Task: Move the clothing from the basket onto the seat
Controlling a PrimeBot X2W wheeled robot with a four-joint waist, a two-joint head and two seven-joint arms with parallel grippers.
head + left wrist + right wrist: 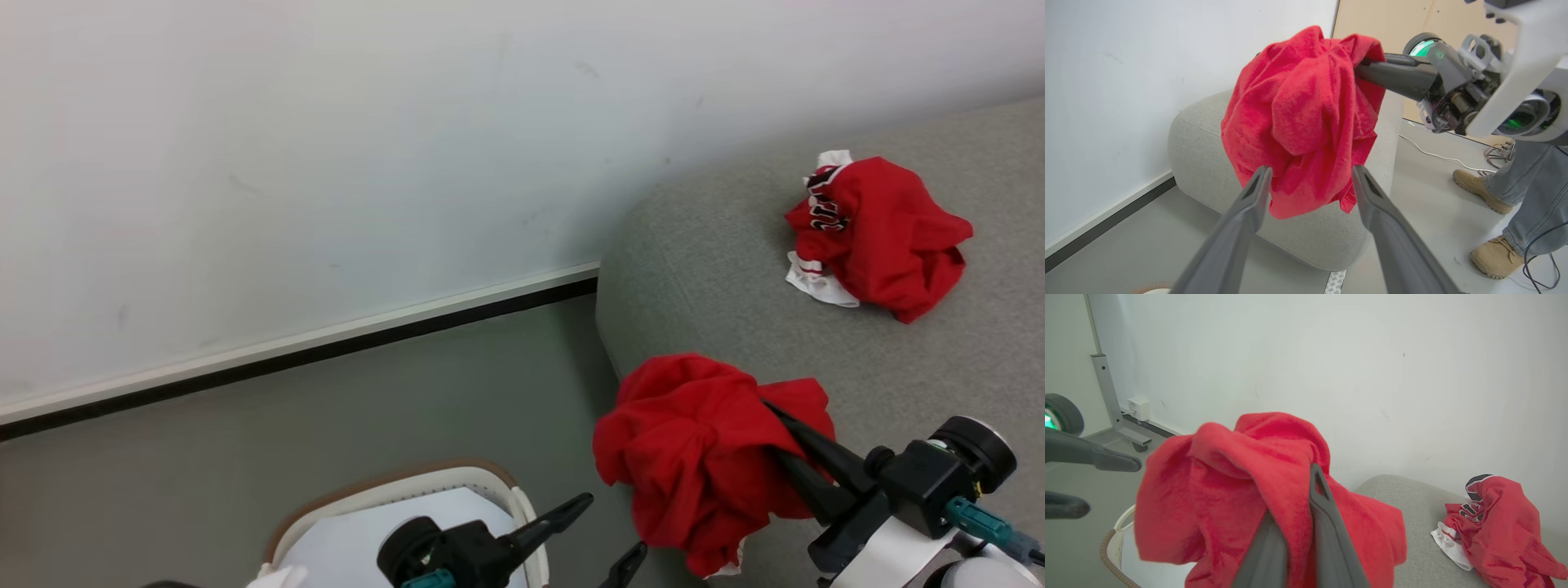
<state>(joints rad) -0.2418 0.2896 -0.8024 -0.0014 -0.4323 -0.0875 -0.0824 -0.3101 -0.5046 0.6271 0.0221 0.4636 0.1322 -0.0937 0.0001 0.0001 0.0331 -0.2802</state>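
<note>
A crumpled red garment of the clothing hangs in the air at the seat's near left corner, with my right gripper shut on it. In the right wrist view the fingers pinch a fold of that garment. My left gripper stands open just left of it, nothing between its fingers. A second red garment with white trim and black-and-white lettering lies on the grey seat. The white basket with its brown rim sits below on the floor, its visible inside plain white.
A white wall with a dark skirting strip runs behind the basket and seat. In the left wrist view a person's feet in tan boots stand on the floor to the right of the seat, beside a white cable.
</note>
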